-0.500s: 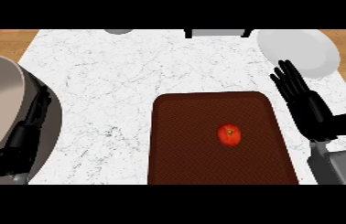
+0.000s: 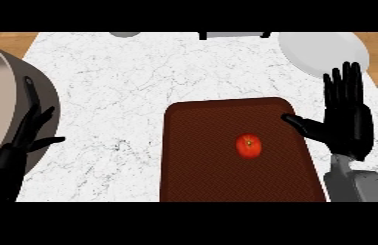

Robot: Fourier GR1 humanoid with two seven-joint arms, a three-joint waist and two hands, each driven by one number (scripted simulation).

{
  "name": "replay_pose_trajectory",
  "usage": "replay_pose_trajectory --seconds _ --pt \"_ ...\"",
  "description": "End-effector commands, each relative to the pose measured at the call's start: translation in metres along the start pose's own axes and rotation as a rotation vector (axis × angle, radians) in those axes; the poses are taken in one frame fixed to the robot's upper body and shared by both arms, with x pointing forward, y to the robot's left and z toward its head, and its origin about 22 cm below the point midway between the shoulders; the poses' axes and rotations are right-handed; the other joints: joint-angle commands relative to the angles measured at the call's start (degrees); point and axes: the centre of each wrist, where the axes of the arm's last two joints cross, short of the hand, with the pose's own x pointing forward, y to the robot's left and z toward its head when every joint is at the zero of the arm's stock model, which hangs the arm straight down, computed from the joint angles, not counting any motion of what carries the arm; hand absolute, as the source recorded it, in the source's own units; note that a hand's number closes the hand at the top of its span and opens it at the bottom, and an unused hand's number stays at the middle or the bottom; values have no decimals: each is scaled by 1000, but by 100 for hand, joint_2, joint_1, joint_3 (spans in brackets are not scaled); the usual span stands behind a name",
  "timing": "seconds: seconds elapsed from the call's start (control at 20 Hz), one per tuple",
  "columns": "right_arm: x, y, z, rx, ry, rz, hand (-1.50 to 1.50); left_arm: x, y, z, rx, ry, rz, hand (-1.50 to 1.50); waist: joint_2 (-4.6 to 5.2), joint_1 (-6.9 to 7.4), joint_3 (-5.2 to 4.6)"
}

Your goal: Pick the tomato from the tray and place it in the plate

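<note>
Head view: right hand (image 2: 347,120), fingers spread wide, beside tray (image 2: 214,179) right edge, tomato (image 2: 249,146) untouched.

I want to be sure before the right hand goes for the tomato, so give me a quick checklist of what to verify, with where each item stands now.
1. Tomato lies on the tray, unobstructed from above: ok.
2. Right hand is open, fingers straight, ready to close: ok.
3. Right hand is over the tomato: not ok; it sits beside the tray's right edge, only the thumb reaching over it.
4. Plate at the far right shows nothing on its visible part: ok.
5. Left hand rests open at the left edge, away from the tray: ok.
6. Height of the right hand above the counter: cannot tell.
</note>
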Motion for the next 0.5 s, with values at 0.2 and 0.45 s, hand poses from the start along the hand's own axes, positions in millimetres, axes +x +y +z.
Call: replay_pose_trajectory --seconds 0.2,0.45 --pt "-3 54 67 -356 -224 -40 -150 -9 -13 13 -42 19 10 0 92 -136 -162" --pt "4 60 108 -224 -150 18 -150 -14 -9 23 -33 40 13 0 106 -92 -181"
